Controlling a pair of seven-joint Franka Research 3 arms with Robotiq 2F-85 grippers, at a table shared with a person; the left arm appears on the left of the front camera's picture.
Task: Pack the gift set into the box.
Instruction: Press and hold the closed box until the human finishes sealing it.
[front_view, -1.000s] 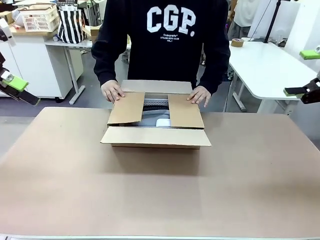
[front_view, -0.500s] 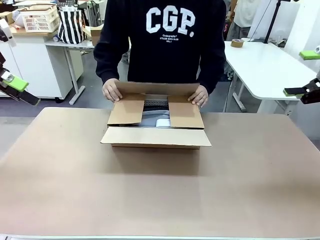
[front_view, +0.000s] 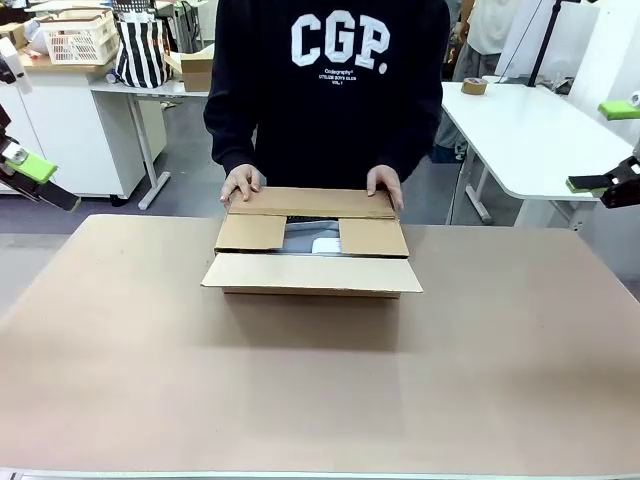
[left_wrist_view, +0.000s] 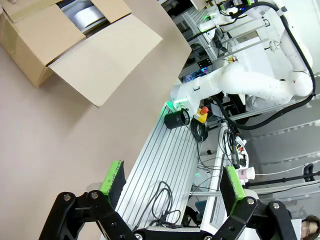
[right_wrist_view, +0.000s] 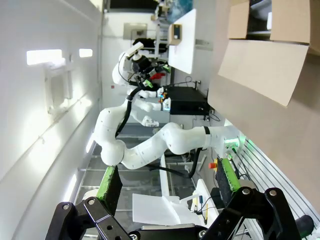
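Box (front_view: 311, 274) on brown table (front_view: 320, 390)

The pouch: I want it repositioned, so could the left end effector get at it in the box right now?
Probably not. The side flaps and the far flap, pressed down by the person's hands, cover most of the pouch; the left end effector is open, off at the table's edge.

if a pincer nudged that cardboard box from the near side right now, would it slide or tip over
Probably slide: the box is low and wide, sitting flat on the table. Its near flap sticks out unsupported and would likely bend first. The person's hands rest on the far flap, likely resisting.
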